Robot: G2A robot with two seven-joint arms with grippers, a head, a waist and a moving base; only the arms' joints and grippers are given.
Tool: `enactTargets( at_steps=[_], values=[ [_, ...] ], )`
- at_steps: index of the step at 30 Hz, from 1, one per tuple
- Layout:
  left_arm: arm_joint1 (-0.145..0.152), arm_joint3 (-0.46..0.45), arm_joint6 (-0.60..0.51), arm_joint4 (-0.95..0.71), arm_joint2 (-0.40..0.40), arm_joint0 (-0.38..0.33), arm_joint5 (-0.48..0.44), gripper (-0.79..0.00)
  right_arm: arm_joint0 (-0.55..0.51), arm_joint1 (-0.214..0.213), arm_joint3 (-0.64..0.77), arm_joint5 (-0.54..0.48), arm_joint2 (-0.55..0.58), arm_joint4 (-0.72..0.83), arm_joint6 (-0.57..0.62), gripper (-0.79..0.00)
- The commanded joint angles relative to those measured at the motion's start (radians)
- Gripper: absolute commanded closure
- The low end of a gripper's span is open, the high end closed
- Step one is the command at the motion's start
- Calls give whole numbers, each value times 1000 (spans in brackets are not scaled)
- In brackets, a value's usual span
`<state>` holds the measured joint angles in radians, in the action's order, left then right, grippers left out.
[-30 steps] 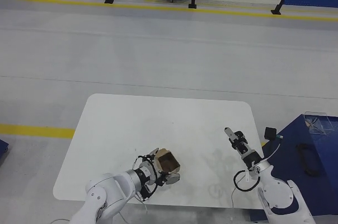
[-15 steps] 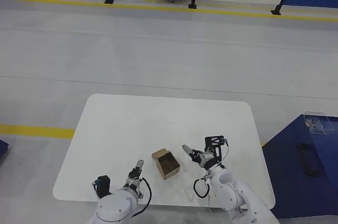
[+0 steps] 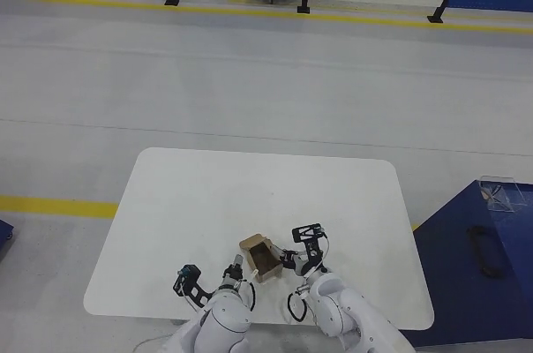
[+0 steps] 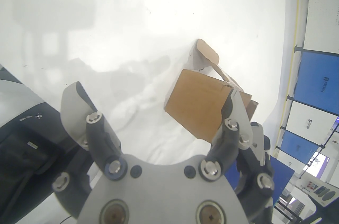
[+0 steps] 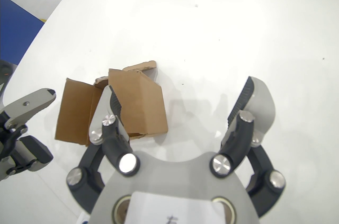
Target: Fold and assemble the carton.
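A small brown carton (image 3: 260, 257) stands on the white table (image 3: 249, 185) near the front edge, its top open and its flaps loose. My left gripper (image 3: 237, 263) is at its left side, open (image 4: 156, 103); one fingertip (image 4: 234, 100) overlaps a corner of the carton (image 4: 196, 103). On the other side is my right gripper (image 3: 287, 259), open (image 5: 180, 100). One of its fingers (image 5: 110, 100) is in front of the carton (image 5: 143, 103), the other over bare table. Nothing is held.
Blue panels (image 3: 496, 256) stand to the right of the table. A yellow line (image 3: 46, 206) runs on the floor at the left. The far half of the table is bare white surface.
The right arm has swung in from the table's right edge to the carton. The left gripper, around the carton a second ago, pulled back and has returned beside it. The carton has barely moved.
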<state>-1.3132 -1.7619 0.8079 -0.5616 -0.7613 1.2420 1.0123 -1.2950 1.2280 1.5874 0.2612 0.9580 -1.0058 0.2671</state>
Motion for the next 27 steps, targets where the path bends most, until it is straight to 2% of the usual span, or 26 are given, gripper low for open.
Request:
enactTargets(
  at_steps=[1, 9, 19, 22, 27],
  values=[
    [-7, 14, 0, 3, 19, -13, 0, -785, 9, 7, -20, 9, -15, -3, -4, -785],
    [-22, 43, -18, 9, 75, -41, 0, -785, 43, 35, -84, 34, -57, 14, -17, -785],
    [-40, 96, -42, 21, 109, -76, 0, -785, 36, 48, -89, 59, -40, 0, -54, -785],
    [-50, 132, -23, 25, 124, -89, 0, -785, 17, 50, -59, 60, -9, 30, -136, -785],
    [-66, 150, -25, -4, 140, -102, 0, -785, -49, 40, -9, -15, 56, 57, -210, -785]
  ],
)
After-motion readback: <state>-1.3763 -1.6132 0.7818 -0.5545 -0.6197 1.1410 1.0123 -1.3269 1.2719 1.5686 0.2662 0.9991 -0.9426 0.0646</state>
